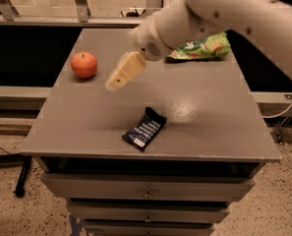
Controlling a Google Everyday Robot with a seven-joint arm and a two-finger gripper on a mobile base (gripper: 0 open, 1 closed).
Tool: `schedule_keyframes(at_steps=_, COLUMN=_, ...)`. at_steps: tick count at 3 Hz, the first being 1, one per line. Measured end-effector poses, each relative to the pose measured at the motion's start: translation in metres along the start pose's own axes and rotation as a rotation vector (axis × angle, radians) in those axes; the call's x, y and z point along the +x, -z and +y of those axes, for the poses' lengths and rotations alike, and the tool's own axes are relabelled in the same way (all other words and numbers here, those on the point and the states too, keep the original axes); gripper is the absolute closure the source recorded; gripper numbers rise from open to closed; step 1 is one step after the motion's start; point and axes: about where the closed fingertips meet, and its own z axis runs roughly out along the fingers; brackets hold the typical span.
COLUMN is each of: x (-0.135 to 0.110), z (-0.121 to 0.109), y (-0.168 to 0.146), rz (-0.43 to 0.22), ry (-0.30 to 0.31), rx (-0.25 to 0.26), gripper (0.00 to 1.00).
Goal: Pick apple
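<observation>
The orange-red apple (84,64) sits on the grey table top (86,127) at the far left. My gripper (117,79) hangs above the table, a short way to the right of the apple and apart from it, pointing down-left. The white arm reaches in from the upper right. Nothing is held in the gripper.
A dark blue snack bar (144,129) lies near the table's front centre. A green snack bag (200,48) lies at the back right, partly behind the arm. Drawers sit below the table top. A metal rail runs behind the table.
</observation>
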Motion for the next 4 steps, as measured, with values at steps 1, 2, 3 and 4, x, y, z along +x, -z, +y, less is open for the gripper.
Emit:
schedule_keyframes(at_steps=1, x=-0.030, z=-0.016, y=-0.061, rz=-0.129, ry=-0.009, rx=-0.008, gripper=0.00)
schedule_keyframes(at_steps=2, x=-0.047, z=-0.034, y=-0.115, rz=-0.219, ry=-0.019, rx=0.013, gripper=0.00)
schedule_keyframes(at_steps=3, x=-0.056, z=-0.048, y=-0.151, rz=-0.277, ry=-0.042, rx=0.019, gripper=0.00)
schedule_keyframes(at_steps=4, x=-0.050, z=-0.058, y=-0.174, rz=-0.300, ry=-0.078, rx=0.025, gripper=0.00)
